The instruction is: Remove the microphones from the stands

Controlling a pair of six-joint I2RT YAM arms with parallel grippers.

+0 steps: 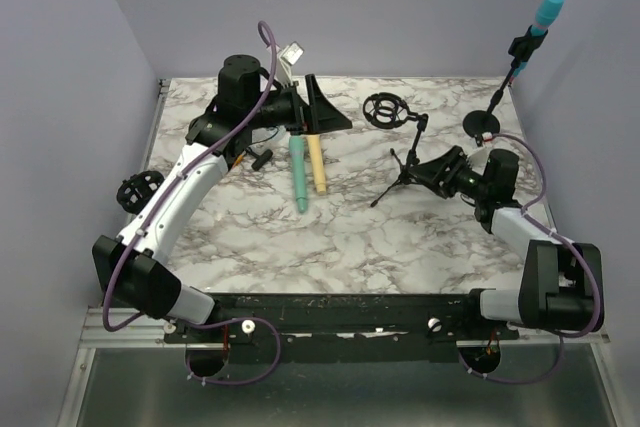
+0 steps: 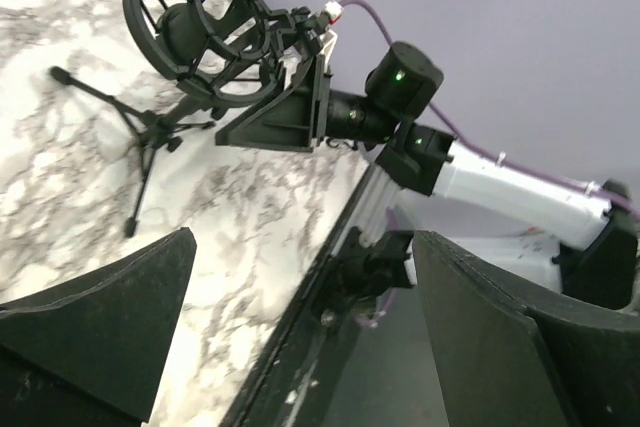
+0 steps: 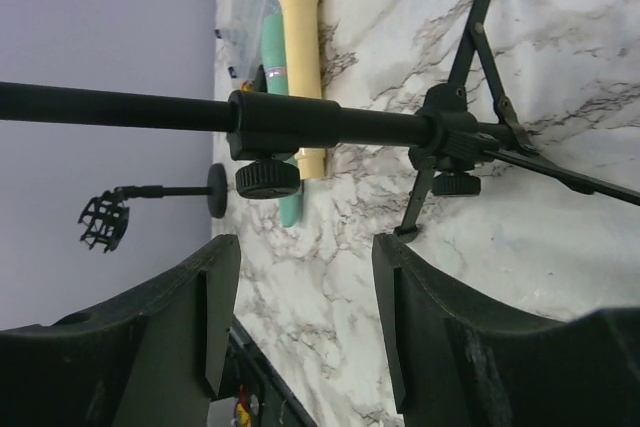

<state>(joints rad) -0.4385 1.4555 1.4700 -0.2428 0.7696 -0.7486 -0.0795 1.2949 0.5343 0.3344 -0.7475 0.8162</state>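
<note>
Open and empty beside the tripod stand [image 3: 290, 122], the right gripper [image 3: 305, 257] should grasp the teal microphone [image 1: 546, 12] at the tabletop's back right corner and lift straight out.

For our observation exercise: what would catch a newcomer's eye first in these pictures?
A bright blue microphone sits on a tall stand at the table's far right corner. Near the middle, a green microphone and a cream microphone lie side by side, with an empty tripod stand just right of them.

Light is soft and even, and shadows on the marble table [image 1: 300, 237] are faint. Both wrist views blur their near fingers [image 3: 150, 347] along the bottom.
</note>
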